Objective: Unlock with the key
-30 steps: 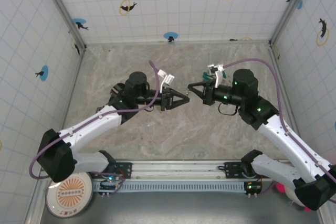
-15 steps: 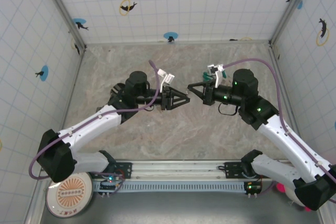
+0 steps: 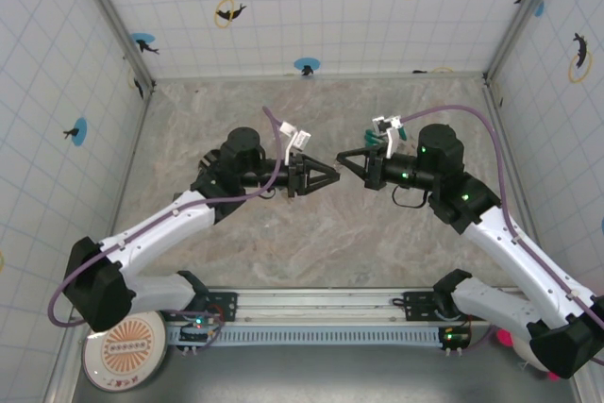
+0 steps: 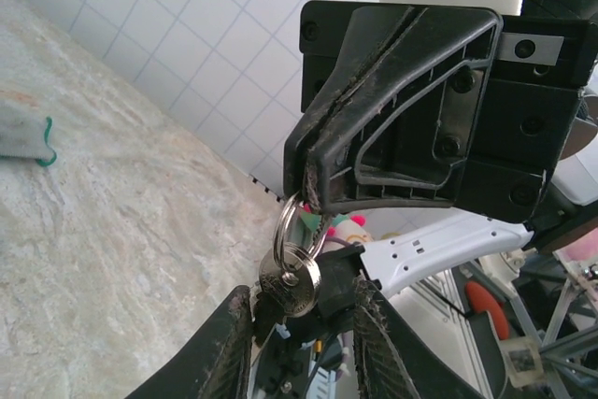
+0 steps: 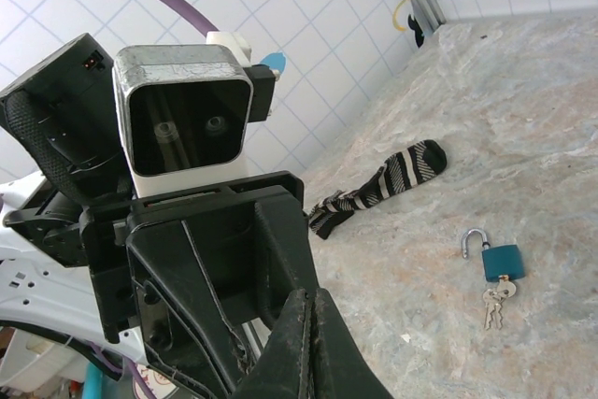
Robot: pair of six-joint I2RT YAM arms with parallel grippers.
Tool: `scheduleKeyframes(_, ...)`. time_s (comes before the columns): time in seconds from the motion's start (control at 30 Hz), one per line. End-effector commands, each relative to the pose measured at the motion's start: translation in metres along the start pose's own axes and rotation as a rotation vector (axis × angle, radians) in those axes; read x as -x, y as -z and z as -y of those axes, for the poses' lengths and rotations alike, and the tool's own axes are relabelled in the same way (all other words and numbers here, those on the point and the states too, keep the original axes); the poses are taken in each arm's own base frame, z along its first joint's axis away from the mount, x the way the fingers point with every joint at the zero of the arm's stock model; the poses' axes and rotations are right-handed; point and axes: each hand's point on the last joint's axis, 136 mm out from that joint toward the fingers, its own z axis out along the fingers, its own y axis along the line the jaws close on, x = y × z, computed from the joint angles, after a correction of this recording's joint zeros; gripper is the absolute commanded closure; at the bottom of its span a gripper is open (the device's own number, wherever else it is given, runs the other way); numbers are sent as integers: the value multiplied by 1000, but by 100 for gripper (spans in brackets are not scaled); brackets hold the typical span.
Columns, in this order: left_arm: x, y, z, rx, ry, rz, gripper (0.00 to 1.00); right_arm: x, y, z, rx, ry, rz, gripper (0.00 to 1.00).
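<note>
Beige marble-patterned table (image 3: 311,243). In the top view, the black left gripper (image 3: 329,176) and black right gripper (image 3: 343,159) meet tip to tip above it. Right wrist view adds a black-and-white striped sock (image 5: 378,184) and a small blue padlock (image 5: 502,260), shackle open, both on the table. Left wrist view adds the flat silver metal key (image 4: 291,285), hanging on a ring from the clenched right jaws, between the left fingers (image 4: 234,343). Cannot tell whether those grip it.
</note>
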Motion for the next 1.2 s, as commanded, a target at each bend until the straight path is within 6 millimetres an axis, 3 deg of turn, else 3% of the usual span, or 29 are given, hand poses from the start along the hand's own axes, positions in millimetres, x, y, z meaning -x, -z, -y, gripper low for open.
scheduleKeyframes(0.0, 10, 5, 12, -3, -52, 15, 72, -3, -1, 3, -2, 10, 3, 100)
scheduleKeyframes(0.33, 5, 3, 6, 4, -36, -3, 92, -3, 1, 4, -10, 12, 5, 100)
scheduleKeyframes(0.63, 3, 3, -2, 40, -23, -5, 99, -2, 2, 5, -15, 12, 15, 100)
scheduleKeyframes(0.87, 10, 7, -6, 92, -40, 38, 54, -3, 1, 2, 5, 4, 13, 100)
scheduleKeyframes(1.0, 17, 9, 5, 52, -63, 62, 46, -3, 0, 0, 20, 0, 14, 100)
scheduleKeyframes(1.17, 19, 4, 11, 3, -59, 55, 44, -2, -2, -4, 42, -6, 18, 100)
